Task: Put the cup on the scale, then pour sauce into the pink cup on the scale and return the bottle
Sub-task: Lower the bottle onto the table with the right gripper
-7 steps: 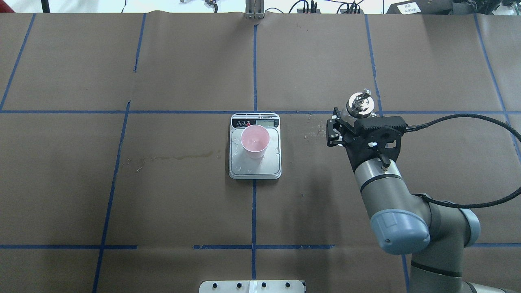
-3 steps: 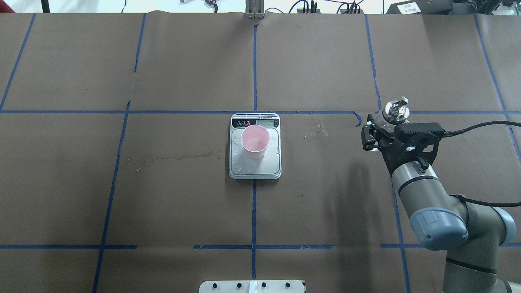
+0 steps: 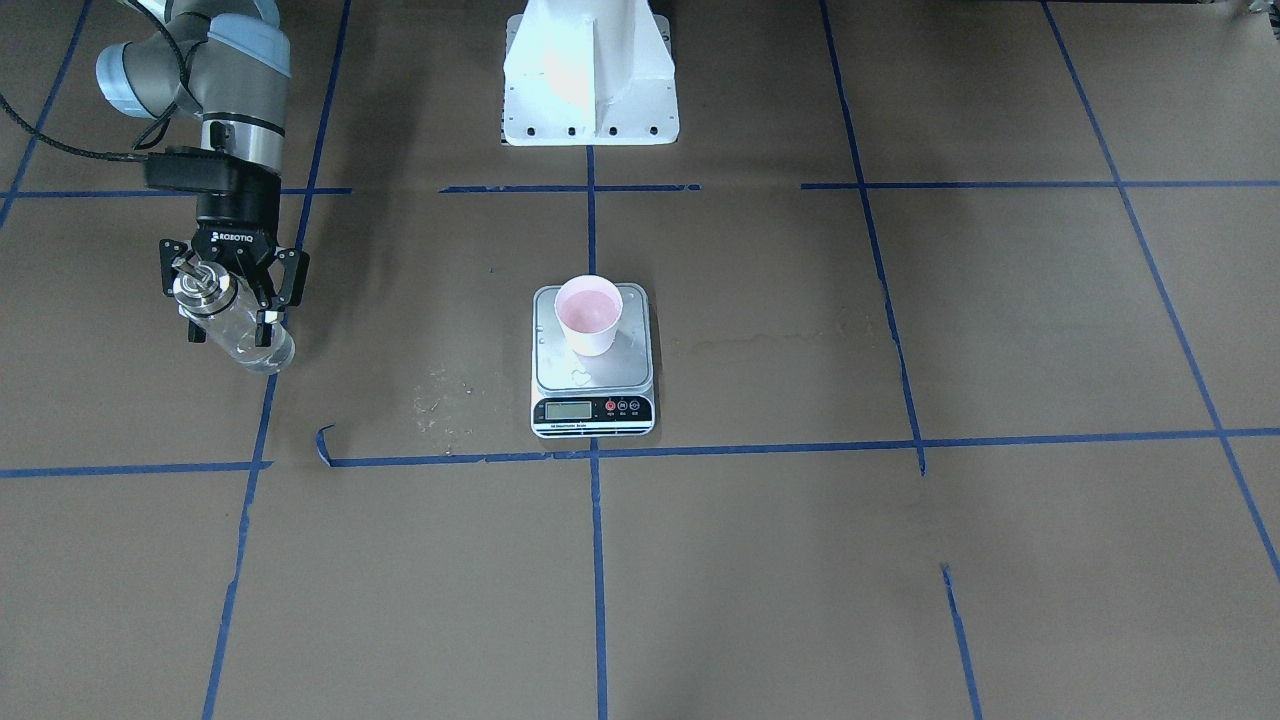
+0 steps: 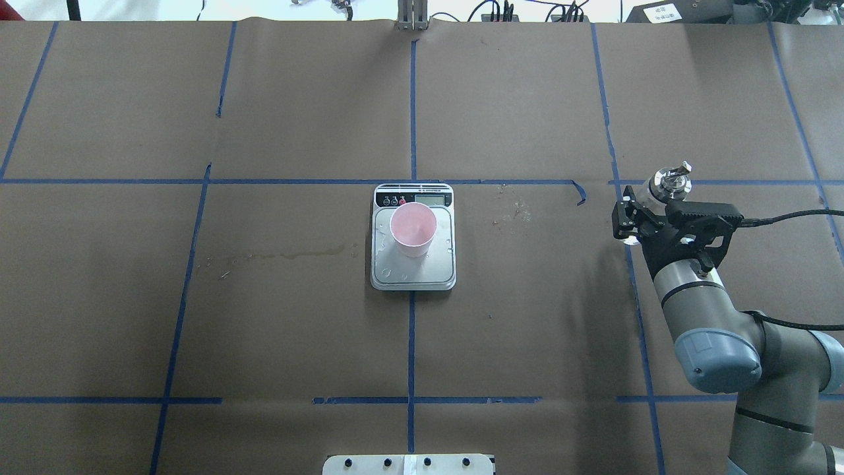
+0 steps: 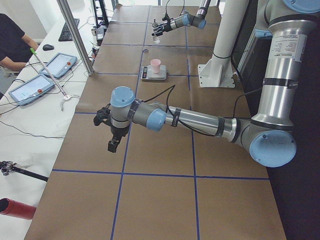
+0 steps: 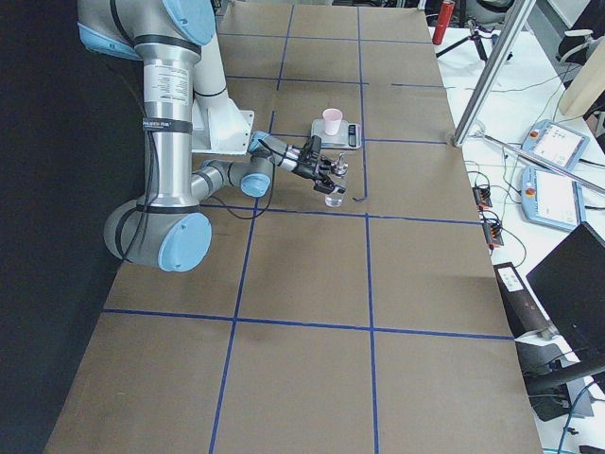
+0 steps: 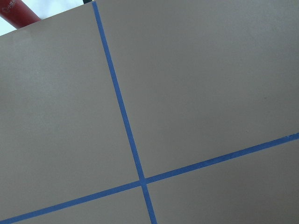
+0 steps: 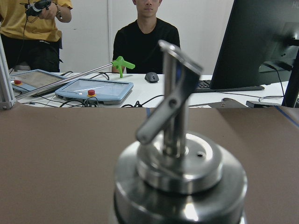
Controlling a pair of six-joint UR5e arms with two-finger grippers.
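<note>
The pale pink cup (image 4: pixel 413 227) stands upright on the silver scale (image 4: pixel 413 276) at the table's middle; it also shows in the front view as the cup (image 3: pixel 589 313) on the scale (image 3: pixel 590 378). My right gripper (image 4: pixel 649 204) is far to the scale's right, shut on the clear glass bottle (image 4: pixel 667 180) with its silver pourer top. In the front view the bottle (image 3: pixel 250 345) hangs in the gripper (image 3: pixel 232 320) low over the paper; whether it touches I cannot tell. The pourer (image 8: pixel 180 177) fills the right wrist view. My left gripper (image 5: pixel 107 131) shows only in the left side view, open and empty.
The white robot base (image 3: pixel 590 80) stands in front of the scale, at the near edge. A wet streak (image 4: pixel 283 253) marks the paper left of the scale. People, tablets (image 8: pixel 93 89) and a monitor (image 8: pixel 261 42) sit beyond the table's far edge. A red cylinder (image 7: pixel 18 9) lies off the left end.
My right arm has carried the bottle to the right, away from the scale, and lower toward the table. The cup and scale have not moved.
</note>
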